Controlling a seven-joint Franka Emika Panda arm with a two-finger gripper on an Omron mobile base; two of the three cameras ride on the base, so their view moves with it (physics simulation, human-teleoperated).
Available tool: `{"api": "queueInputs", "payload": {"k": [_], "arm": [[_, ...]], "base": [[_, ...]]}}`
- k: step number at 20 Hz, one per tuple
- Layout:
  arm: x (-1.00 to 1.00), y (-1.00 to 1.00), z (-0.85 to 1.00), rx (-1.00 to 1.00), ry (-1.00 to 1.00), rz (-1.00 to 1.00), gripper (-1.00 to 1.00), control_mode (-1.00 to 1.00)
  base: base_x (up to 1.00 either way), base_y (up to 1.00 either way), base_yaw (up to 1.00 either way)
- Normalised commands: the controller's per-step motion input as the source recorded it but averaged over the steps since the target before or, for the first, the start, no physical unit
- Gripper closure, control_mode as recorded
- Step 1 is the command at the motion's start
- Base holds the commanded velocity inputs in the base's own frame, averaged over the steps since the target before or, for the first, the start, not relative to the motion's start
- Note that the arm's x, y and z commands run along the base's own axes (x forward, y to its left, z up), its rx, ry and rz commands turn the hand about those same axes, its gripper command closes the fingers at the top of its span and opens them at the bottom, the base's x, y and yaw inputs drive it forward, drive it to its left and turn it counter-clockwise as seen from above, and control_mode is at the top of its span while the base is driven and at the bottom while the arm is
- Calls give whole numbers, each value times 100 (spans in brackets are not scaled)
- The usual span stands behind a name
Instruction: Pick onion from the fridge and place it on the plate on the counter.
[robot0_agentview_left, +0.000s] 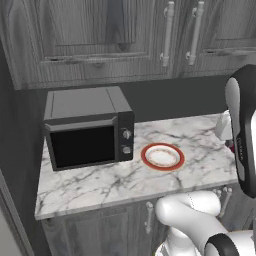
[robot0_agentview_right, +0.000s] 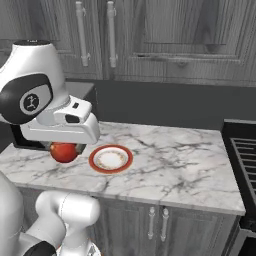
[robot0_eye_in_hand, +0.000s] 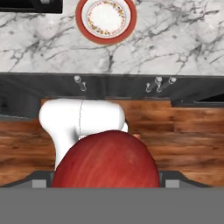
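Note:
My gripper (robot0_agentview_right: 64, 150) is shut on the onion (robot0_agentview_right: 63, 152), a glossy red-brown ball that hangs under the white hand. In the hand view the onion (robot0_eye_in_hand: 105, 162) bulges large at the bottom and shows between the fingertips. There it hangs over the wooden floor, in front of the counter's edge. The plate (robot0_agentview_right: 95, 161), white with an orange-red rim, lies empty on the marble counter (robot0_agentview_right: 175, 165), just right of the onion. The plate (robot0_agentview_left: 146, 156) sits beside the microwave, and the plate (robot0_eye_in_hand: 81, 19) lies at the top of the hand view. The fridge is out of view.
A black microwave (robot0_agentview_left: 87, 130) stands on the counter (robot0_agentview_left: 100, 180) left of the plate. A dark stove (robot0_agentview_right: 242, 160) borders the counter at the right. Grey wall cabinets (robot0_agentview_left: 100, 35) hang above. Base cabinet handles (robot0_eye_in_hand: 157, 83) run under the counter's front edge.

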Motion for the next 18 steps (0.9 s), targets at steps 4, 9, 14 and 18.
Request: {"api": "queueInputs", "payload": {"k": [4,9,14,18], "arm": [[0,0,0,0,0,0,100,100],[0,0,0,0,0,0,100,100],[0,0,0,0,0,0,100,100],[40,12,-38,0,0,2,100,-100]], "base": [[45,0,2],[37,0,10],[48,0,9],[12,0,1]]}}
